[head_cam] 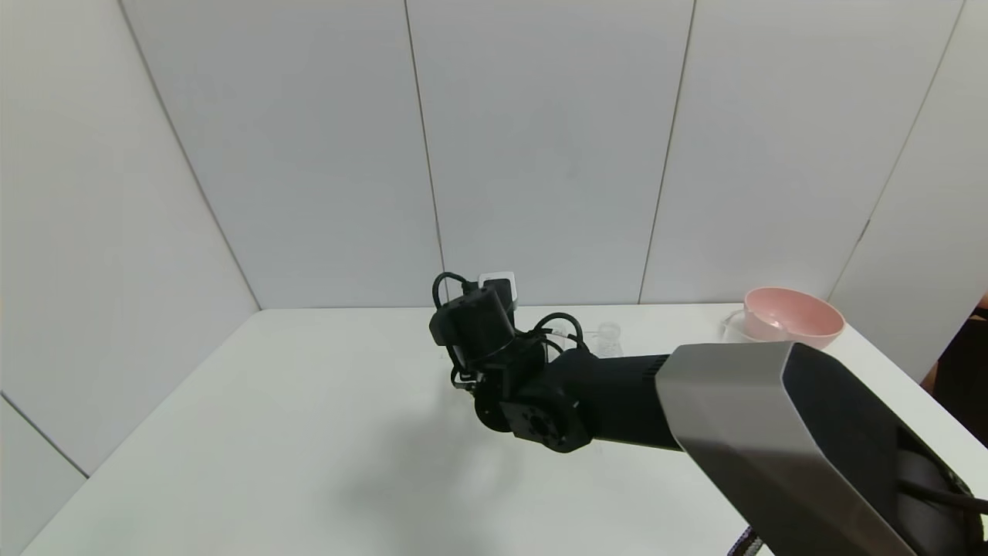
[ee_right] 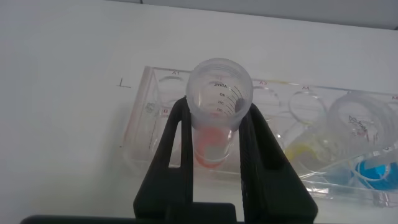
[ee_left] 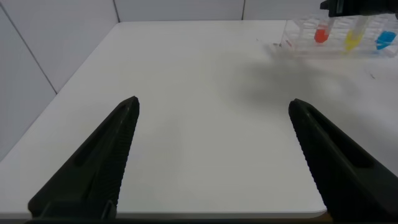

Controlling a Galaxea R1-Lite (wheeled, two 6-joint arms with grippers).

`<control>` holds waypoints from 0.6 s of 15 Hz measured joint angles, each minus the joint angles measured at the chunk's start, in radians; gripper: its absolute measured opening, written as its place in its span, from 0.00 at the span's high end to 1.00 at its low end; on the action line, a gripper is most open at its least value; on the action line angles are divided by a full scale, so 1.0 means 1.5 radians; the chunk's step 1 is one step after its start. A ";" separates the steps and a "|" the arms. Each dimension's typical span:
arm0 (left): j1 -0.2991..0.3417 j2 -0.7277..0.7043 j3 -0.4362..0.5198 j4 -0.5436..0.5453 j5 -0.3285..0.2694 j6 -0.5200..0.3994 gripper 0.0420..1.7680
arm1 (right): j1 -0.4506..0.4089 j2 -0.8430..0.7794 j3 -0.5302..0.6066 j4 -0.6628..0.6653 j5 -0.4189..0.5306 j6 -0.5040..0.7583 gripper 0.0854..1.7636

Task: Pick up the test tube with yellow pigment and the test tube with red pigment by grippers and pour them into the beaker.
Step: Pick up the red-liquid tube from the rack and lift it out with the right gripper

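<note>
In the right wrist view my right gripper (ee_right: 219,106) is shut on the test tube with red pigment (ee_right: 211,146), one finger on each side just below its rim. The tube stands upright in the clear rack (ee_right: 146,124). The test tube with yellow pigment (ee_right: 305,152) sits beside it in the same rack. In the head view the right arm's wrist (head_cam: 482,332) covers the gripper and most of the rack. The beaker (head_cam: 735,327) stands at the table's far right, touching the pink bowl. My left gripper (ee_left: 214,106) is open and empty over the table's near edge.
A tube with blue liquid (ee_right: 373,174) sits in the rack past the yellow one. The pink bowl (head_cam: 793,316) stands at the back right corner. From the left wrist view the rack (ee_left: 339,37) lies far off. White walls close in the table's back and sides.
</note>
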 joint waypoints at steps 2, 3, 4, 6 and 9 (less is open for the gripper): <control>0.000 0.000 0.000 0.000 0.000 0.000 0.03 | 0.003 -0.020 0.000 0.000 -0.001 -0.020 0.76; 0.000 0.000 0.000 0.000 0.000 0.000 0.03 | 0.004 -0.031 0.000 0.000 -0.001 -0.030 0.76; 0.000 0.000 0.000 0.000 0.000 0.000 0.03 | 0.007 -0.043 0.000 -0.001 -0.001 -0.035 0.76; 0.000 0.000 0.000 0.000 0.000 0.000 0.03 | 0.014 -0.066 0.000 0.003 -0.004 -0.038 0.76; 0.000 0.000 0.000 0.000 0.000 0.000 0.03 | 0.021 -0.093 0.004 0.004 -0.012 -0.052 0.76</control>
